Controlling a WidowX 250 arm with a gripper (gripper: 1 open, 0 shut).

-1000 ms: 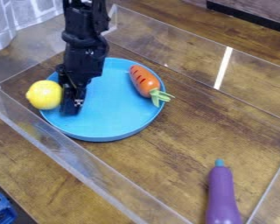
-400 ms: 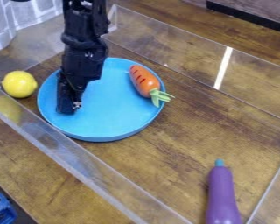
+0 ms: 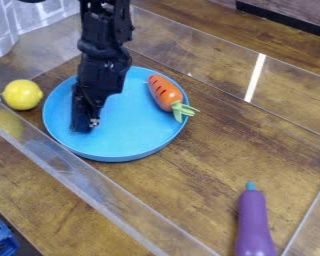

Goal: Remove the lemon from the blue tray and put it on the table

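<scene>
The lemon (image 3: 21, 95) is a small bright yellow oval lying on the table (image 3: 216, 90) just left of the blue tray (image 3: 123, 140), outside its rim. My black gripper (image 3: 81, 121) points down onto the left part of the tray, a little right of the lemon and apart from it. Its jaws are shut with nothing between them.
An orange carrot (image 3: 166, 93) with a green top rests on the tray's right rim. A purple eggplant (image 3: 252, 226) lies at the front right. Clear acrylic walls (image 3: 69, 175) bound the table on the left and front.
The lemon has left the tray's left edge and now lies on the table further left. The gripper's jaws have closed empty; the arm has hardly moved.
</scene>
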